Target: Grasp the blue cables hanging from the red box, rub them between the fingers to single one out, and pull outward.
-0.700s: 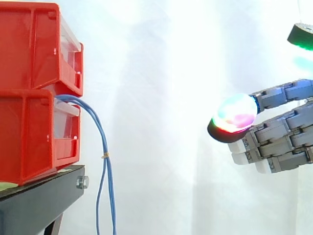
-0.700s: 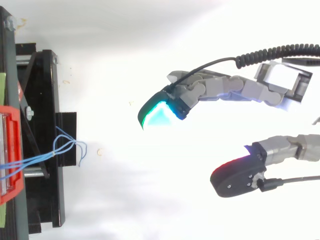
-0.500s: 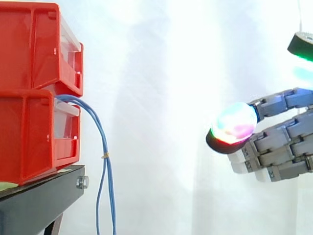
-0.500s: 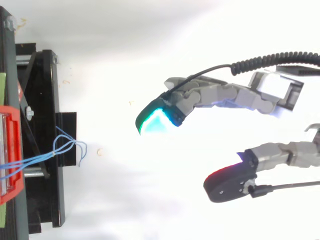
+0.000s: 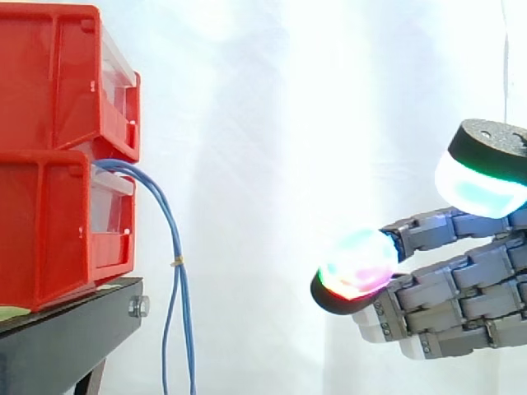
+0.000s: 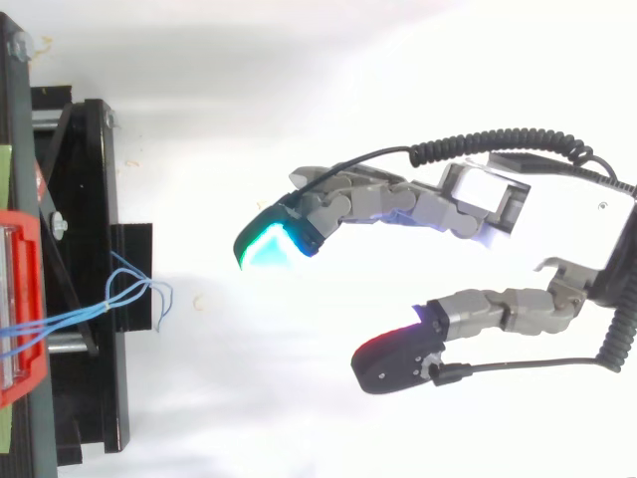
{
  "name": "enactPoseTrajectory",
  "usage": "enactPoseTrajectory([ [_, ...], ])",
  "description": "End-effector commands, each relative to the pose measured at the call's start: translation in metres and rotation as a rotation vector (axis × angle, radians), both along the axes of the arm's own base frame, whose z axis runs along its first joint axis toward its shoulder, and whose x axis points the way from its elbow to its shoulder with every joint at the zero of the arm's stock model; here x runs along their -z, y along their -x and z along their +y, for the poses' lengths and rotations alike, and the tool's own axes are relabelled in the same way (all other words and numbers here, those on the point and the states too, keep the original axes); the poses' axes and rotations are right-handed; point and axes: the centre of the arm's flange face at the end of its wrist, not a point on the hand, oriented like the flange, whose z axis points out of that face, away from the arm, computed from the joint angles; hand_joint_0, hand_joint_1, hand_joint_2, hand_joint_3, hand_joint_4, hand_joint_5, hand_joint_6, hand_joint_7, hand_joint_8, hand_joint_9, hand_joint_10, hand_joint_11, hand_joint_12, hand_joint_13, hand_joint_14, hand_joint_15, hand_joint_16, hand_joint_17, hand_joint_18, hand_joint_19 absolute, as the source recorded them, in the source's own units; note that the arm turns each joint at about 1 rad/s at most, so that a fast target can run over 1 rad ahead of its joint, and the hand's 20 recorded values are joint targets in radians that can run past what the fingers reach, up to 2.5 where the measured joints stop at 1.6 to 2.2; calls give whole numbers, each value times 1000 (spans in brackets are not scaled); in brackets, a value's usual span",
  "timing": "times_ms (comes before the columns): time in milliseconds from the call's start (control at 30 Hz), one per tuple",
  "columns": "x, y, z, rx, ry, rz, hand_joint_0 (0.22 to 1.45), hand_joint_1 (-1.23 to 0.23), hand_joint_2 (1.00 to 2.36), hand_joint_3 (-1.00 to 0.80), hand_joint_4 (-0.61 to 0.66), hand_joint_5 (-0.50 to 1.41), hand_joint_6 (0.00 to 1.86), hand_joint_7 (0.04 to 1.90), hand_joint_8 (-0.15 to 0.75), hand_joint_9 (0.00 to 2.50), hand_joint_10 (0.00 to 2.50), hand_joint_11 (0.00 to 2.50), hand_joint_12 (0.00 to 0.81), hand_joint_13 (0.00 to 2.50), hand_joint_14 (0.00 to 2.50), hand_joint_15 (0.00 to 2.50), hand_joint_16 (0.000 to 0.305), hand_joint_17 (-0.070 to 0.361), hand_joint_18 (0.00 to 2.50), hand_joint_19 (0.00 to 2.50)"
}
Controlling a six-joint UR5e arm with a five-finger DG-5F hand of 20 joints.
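Thin blue cables (image 5: 176, 271) (image 6: 119, 297) come out of the lower of two stacked red boxes (image 5: 58, 222) (image 6: 20, 304) and hang down past the black stand's edge, bound by a small tie partway down. The hand (image 5: 449, 288) (image 6: 478, 254) hovers well to the right of them, a wide gap of white curtain between. It is open: its fingers reach toward the cables and the thumb stands apart, nothing held between them. The fingertip pads (image 5: 356, 263) glow multicoloured in the side view; from above one pad shines green (image 6: 269, 244) and another red (image 6: 393, 358).
The upper red box (image 5: 62, 78) overhangs the cables' exit. A black stand (image 5: 70, 329) (image 6: 85, 269) carries the boxes, with a bolt at its edge near the cables. The space between cables and hand is open air.
The hand has moved left toward the cables and dropped lower in the side view; the thumb's green-glowing pad has come further into sight. The cables hang unchanged.
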Motion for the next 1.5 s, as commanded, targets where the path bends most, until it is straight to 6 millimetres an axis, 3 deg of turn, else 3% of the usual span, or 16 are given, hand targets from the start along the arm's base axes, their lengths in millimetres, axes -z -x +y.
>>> enactPoseTrajectory([
  [0, 1, -3, 0, 15, 4, -23, 498, -592, 1001, -474, 205, -224, 501, 674, 274, 359, 0, 55, 251, 169, 0, 44, 27, 62, 0, 0],
  [433, 2, -2, -13, 106, 29, -25, 500, -599, 1001, -479, 192, -213, 501, 669, 273, 375, 0, 54, 257, 152, 0, 38, 29, 64, 0, 0],
  [467, 24, -6, -16, 108, 35, 4, 500, -598, 1001, -478, 192, -213, 501, 669, 273, 376, 1, 61, 257, 151, 0, 37, 29, 64, 0, 0],
  [600, 44, -18, -18, 96, 0, -6, 498, -597, 1001, -476, 203, -210, 501, 671, 275, 380, 0, 56, 260, 146, 0, 40, 29, 66, 0, 0],
  [733, 43, -42, -13, 87, -19, -30, 498, -597, 1001, -476, 213, -206, 501, 674, 276, 379, 1, 61, 262, 143, 2, 38, 29, 66, 0, 0],
  [1067, 36, -60, -14, 45, 39, -48, 497, -595, 1001, -478, 232, -195, 501, 684, 278, 394, 0, 53, 265, 146, 0, 39, 30, 67, 0, 0],
  [1167, 56, -68, -10, 22, 62, -46, 496, -595, 1001, -479, 239, -190, 501, 687, 280, 402, 0, 56, 266, 148, 2, 43, 30, 68, 0, 0],
  [1200, 72, -73, -8, 12, 61, -54, 497, -595, 1001, -479, 239, -189, 501, 691, 281, 405, 0, 55, 266, 149, 0, 40, 30, 68, 0, 0],
  [1300, 86, -91, 0, -41, 51, -116, 496, -595, 1001, -478, 246, -185, 502, 692, 281, 408, 1, 56, 267, 152, 0, 41, 30, 68, 0, 0],
  [1367, 89, -98, 0, -56, 51, -150, 497, -596, 1001, -478, 250, -183, 502, 693, 284, 416, 0, 58, 267, 153, 0, 33, 30, 68, 0, 0],
  [1467, 77, -109, 1, -65, 80, -180, 497, -595, 1001, -478, 250, -180, 502, 696, 285, 422, 0, 59, 267, 156, 0, 42, 30, 68, 0, 0],
])
